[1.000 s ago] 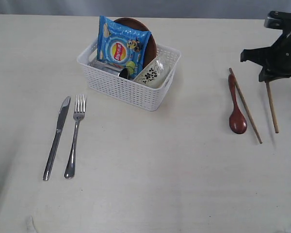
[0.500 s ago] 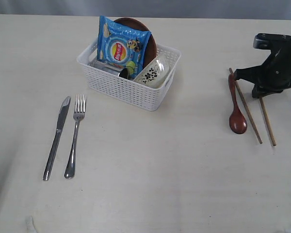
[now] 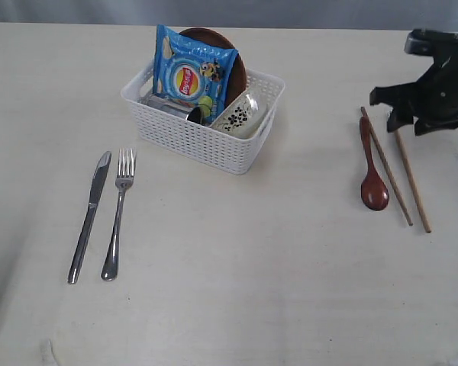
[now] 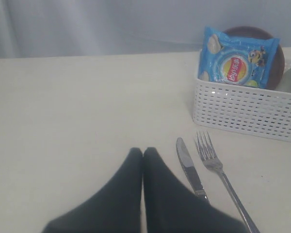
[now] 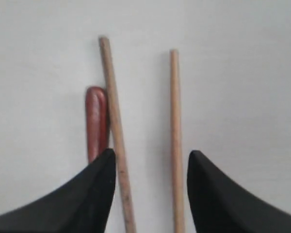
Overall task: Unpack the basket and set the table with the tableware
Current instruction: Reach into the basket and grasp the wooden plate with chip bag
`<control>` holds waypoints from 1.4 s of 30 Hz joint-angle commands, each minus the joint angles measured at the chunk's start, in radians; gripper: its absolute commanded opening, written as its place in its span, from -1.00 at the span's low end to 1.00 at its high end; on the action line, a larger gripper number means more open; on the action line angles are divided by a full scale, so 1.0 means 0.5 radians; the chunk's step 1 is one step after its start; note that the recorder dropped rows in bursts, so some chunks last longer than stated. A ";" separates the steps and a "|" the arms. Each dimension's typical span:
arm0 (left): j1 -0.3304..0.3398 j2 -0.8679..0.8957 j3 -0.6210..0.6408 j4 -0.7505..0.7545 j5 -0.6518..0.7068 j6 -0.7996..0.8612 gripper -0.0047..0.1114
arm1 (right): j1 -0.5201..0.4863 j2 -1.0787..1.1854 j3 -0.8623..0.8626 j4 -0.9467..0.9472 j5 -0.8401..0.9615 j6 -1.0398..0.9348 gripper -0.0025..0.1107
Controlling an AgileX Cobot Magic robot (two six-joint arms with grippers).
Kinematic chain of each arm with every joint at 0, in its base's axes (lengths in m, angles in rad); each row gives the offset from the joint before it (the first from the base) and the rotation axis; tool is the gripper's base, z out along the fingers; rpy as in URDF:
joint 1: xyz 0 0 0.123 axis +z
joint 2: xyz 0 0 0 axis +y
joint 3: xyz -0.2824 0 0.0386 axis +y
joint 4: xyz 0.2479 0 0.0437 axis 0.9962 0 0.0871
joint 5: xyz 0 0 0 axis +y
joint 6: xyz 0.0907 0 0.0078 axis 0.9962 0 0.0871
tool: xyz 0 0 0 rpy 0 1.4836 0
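Note:
The white basket (image 3: 185, 134) stands at the back of the table (image 3: 244, 267). It holds a blue chips packet (image 3: 192, 76), a brown plate (image 3: 233, 61), an off-white bowl (image 3: 240, 116) and a steel mug (image 3: 170, 105). On the left lie the knife (image 3: 89, 216) and fork (image 3: 118, 210). On the right lie the red-brown spoon (image 3: 372, 171) and two chopsticks (image 3: 387, 169) (image 3: 412, 181). My right gripper (image 5: 151, 155) hangs open above the chopsticks (image 5: 115, 131) (image 5: 174, 121), touching neither. The left gripper (image 4: 143, 153) is shut and empty high above the table.
In the left wrist view the fork (image 4: 218, 167) lies just in front of the basket wall (image 4: 247, 114). A grey curtain runs behind the table's far edge. The spoon handle (image 5: 97, 121) lies against one chopstick.
The right-hand chopstick has shifted left, closer to the other one, and now lies free on the table. My right gripper has let it go and lifted a little.

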 commanded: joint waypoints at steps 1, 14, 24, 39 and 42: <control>-0.010 -0.005 0.006 0.018 -0.021 -0.008 -0.92 | 0.002 -0.222 -0.152 0.284 0.142 -0.220 -0.16; -0.010 -0.005 0.006 0.018 -0.021 -0.008 -0.92 | 0.674 -0.246 -0.732 0.571 0.300 -0.814 -0.16; -0.010 -0.005 0.006 0.018 -0.021 -0.008 -0.92 | 0.878 0.244 -1.353 0.553 0.571 -0.907 -0.04; -0.010 -0.005 0.006 0.018 -0.021 -0.008 -0.92 | 0.966 0.529 -1.548 0.324 0.591 -0.897 0.00; -0.010 -0.005 0.006 0.018 -0.021 -0.008 -0.92 | 0.966 0.592 -1.548 0.319 0.605 -0.897 0.00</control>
